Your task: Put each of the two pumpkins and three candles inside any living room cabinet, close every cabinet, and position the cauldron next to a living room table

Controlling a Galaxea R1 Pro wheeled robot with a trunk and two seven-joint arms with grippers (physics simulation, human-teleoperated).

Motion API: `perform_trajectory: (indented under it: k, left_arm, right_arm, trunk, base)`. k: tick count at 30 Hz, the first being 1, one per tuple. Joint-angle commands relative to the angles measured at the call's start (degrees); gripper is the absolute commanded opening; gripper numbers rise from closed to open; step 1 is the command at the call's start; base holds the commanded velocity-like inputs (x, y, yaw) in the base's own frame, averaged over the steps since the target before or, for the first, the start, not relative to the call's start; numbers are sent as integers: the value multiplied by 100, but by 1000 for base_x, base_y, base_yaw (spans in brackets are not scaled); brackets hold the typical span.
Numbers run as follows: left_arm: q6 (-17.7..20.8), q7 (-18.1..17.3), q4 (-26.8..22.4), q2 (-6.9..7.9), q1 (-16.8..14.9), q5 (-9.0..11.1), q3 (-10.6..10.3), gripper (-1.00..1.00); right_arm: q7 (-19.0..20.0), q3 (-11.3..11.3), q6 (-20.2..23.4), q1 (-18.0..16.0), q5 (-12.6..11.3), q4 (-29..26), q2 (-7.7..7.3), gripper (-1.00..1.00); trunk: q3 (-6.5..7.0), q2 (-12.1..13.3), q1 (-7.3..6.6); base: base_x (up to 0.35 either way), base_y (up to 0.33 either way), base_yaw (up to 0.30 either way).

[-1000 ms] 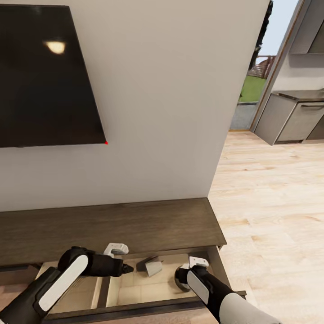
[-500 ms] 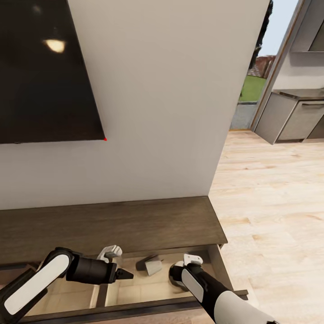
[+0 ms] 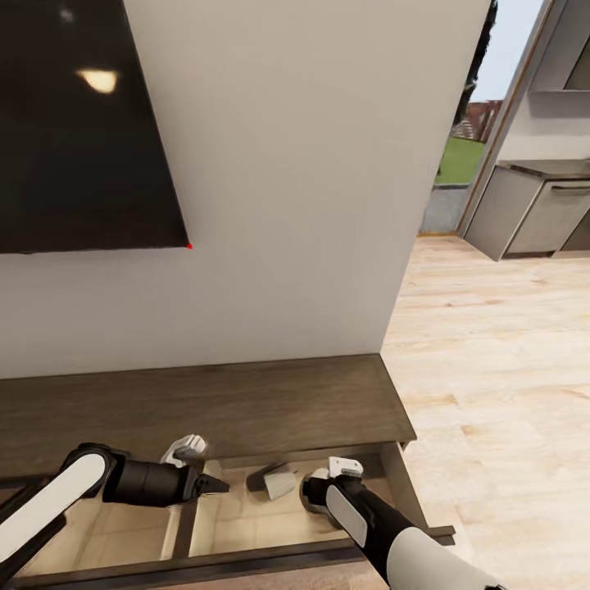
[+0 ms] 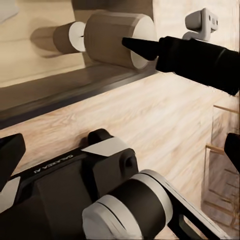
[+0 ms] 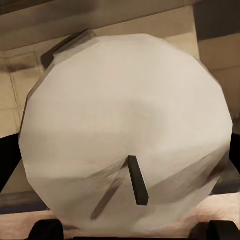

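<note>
The low dark-brown cabinet [image 3: 246, 401] stands against the wall with its drawers pulled out, showing the pale interior [image 3: 246, 524]. My right gripper [image 3: 315, 496] reaches down into the right drawer, shut on a thick white candle [image 5: 125, 130] whose round end and dark wick face the right wrist camera. A second candle [image 3: 274, 482] lies on its side in the drawer just beside it; both candles [image 4: 115, 37] also appear in the left wrist view. My left gripper [image 3: 215, 485] hovers open over the drawer divider, pointing toward the right arm. The pumpkins are out of view.
A black wall-mounted TV [image 3: 82, 123] hangs above the cabinet. The drawer's dark front edge [image 3: 246, 559] is close to my trunk. Light wood floor [image 3: 492, 369] opens to the right, leading to grey kitchen cupboards [image 3: 541, 213] and a doorway [image 3: 463, 156].
My left arm has drawn back to the left. The right gripper with its candle has moved slightly left and deeper into the drawer. The head camera has shifted a little.
</note>
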Motion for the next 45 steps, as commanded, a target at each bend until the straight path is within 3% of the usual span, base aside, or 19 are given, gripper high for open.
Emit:
perform_trajectory:
  k: [1,4,9,19,26,45]
  left_arm:
    - [4,57,-5,107,-5,257,-1,100]
    - [5,-1,0,339,-5,765,14,100]
    - [4,-57,-5,424,-5,997,12,100]
    - [5,-63,15,494,-5,1102,22,100]
    - [5,-70,2,615,-5,1311,22,100]
    - [-3,-221,42,704,-4,1309,4,100]
  right_arm:
    - [-50,45,12,-5,-53,-24,-3,-100]
    - [-15,49,11,-5,-53,-42,9,-100]
    - [227,53,11,-5,-55,-42,56,-100]
    - [298,55,19,-5,-55,-40,70,-100]
    - [351,55,146,-5,-55,-48,71,-100]
    - [355,53,126,-5,-55,-40,71,-100]
  trunk:
    - [-24,-45,23]
    - [-78,-165,89]
    - [-167,-365,198]
    - [-347,-767,418]
    - [-472,-1047,572]
    - [-472,-1047,572]
  base:
    - [0,0,0]
    - [0,0,0]
    - [0,0,0]
    - [0,0,0]
    - [0,0,0]
    - [-54,35,0]
